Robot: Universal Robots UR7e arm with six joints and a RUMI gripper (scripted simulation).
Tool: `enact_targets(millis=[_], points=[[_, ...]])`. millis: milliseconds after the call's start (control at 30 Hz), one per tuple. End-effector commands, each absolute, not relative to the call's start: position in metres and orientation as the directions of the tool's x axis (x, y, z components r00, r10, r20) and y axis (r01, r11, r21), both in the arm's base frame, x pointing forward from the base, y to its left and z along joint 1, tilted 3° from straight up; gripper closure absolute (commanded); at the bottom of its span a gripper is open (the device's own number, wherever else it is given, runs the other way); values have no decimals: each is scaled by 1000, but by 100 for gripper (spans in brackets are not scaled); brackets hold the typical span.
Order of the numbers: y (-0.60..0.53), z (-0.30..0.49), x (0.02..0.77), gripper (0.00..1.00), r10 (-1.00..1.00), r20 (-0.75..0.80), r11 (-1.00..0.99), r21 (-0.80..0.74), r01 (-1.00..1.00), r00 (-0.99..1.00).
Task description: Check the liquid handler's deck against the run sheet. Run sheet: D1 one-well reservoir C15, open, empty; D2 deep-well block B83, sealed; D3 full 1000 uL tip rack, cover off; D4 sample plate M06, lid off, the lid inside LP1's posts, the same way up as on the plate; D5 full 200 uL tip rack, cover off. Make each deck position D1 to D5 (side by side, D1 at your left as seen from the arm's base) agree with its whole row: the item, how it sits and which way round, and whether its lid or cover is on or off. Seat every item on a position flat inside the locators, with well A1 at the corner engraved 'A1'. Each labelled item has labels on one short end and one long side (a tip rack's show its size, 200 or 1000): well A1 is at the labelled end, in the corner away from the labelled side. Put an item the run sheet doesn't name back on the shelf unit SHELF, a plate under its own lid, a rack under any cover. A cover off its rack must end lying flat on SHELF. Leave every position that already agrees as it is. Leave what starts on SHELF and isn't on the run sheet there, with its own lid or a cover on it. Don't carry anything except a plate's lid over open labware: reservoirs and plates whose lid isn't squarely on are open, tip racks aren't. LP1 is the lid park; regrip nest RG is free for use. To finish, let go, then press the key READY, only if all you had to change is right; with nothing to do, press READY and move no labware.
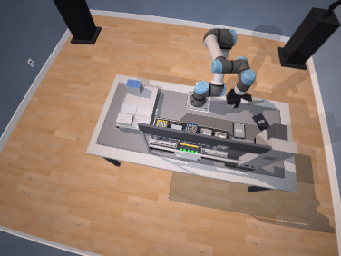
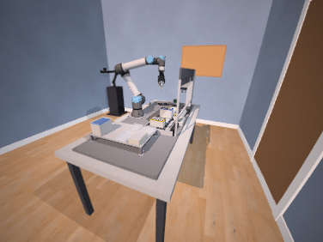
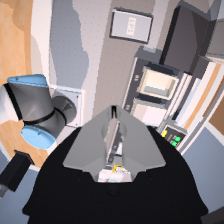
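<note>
Claw clenched on nothing, held high beside the arm's base

The claw (image 1: 232, 103) (image 2: 161, 87) (image 3: 114, 106) is seen raised above the surface (image 1: 174, 97) (image 2: 69, 153), its tips together and no labware carried. Nearest it in the wrist view, the open reservoir (image 1: 220, 134) (image 3: 159, 83) is seated right of centre, with a pale item (image 1: 206, 132) (image 3: 148, 111) just below it. Farther left along the deck in the top view are a blue-marked rack (image 1: 191, 128) (image 2: 167, 112), a pale plate (image 1: 177, 128) and a yellow-marked rack (image 1: 161, 123) (image 2: 157, 122). Whether the plate is lidded cannot be told. LP1 (image 1: 238, 130) (image 3: 131, 26) is found right of the deck in the top view; whether a lid is parked there is unclear. The shelf unit (image 1: 146, 97) is placed left of the frame.

A transit between handling steps, or a survey of the deck, is judged to be in hand. If labware is to be fetched next, the claw must be opened and squared over it before being lowered; a READY press should be left until every row is confirmed.
</note>
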State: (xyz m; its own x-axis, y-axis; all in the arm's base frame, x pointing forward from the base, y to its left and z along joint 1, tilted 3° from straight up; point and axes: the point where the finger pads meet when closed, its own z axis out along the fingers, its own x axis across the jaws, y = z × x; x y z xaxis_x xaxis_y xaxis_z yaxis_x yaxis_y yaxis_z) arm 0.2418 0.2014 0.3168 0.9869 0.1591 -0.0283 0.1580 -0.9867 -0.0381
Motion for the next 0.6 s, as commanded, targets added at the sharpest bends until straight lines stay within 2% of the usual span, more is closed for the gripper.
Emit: enact_targets(millis=[0, 567], points=[[221, 319, 245, 100, 109, -26, -994, -34, 108, 994], [296, 321, 250, 100, 109, -26, -994, -35, 108, 994]])
